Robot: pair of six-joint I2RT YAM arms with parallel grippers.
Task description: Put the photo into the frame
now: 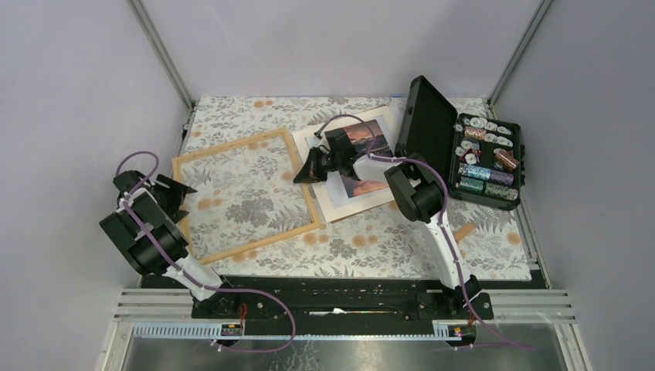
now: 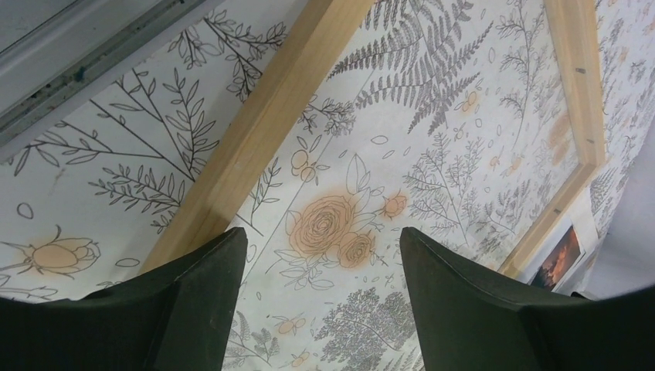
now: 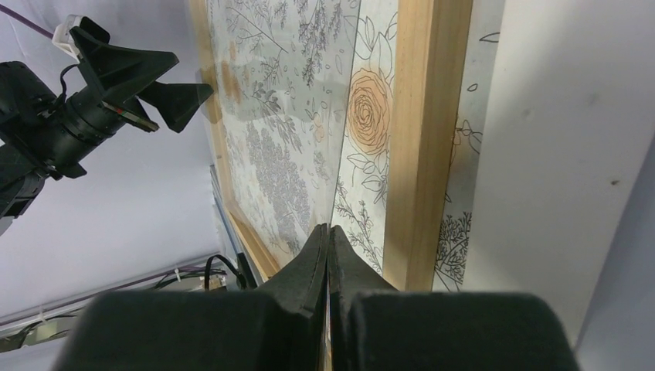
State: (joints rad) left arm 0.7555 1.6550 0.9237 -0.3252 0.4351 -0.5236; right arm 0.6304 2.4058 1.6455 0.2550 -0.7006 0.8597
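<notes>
The light-wood frame (image 1: 247, 193) lies flat on the flowered cloth, left of centre, with cloth showing through it. The photo (image 1: 364, 133), an orange sunset with a white border, lies just right of the frame, partly hidden under my right wrist. My right gripper (image 1: 300, 176) is over the frame's right rail (image 3: 421, 139). Its fingers are pressed together (image 3: 328, 228). My left gripper (image 1: 184, 199) hovers open over the frame's left rail (image 2: 263, 131), with only cloth between its fingers (image 2: 320, 239). The left wrist view shows the photo (image 2: 560, 253) beyond the frame's far corner.
An open black case (image 1: 487, 158) of coloured spools stands at the right, its lid (image 1: 429, 124) upright beside the photo. A cream mat (image 1: 363, 202) lies under the photo. A small brown strip (image 1: 464, 232) lies near the right arm. Enclosure walls surround the table.
</notes>
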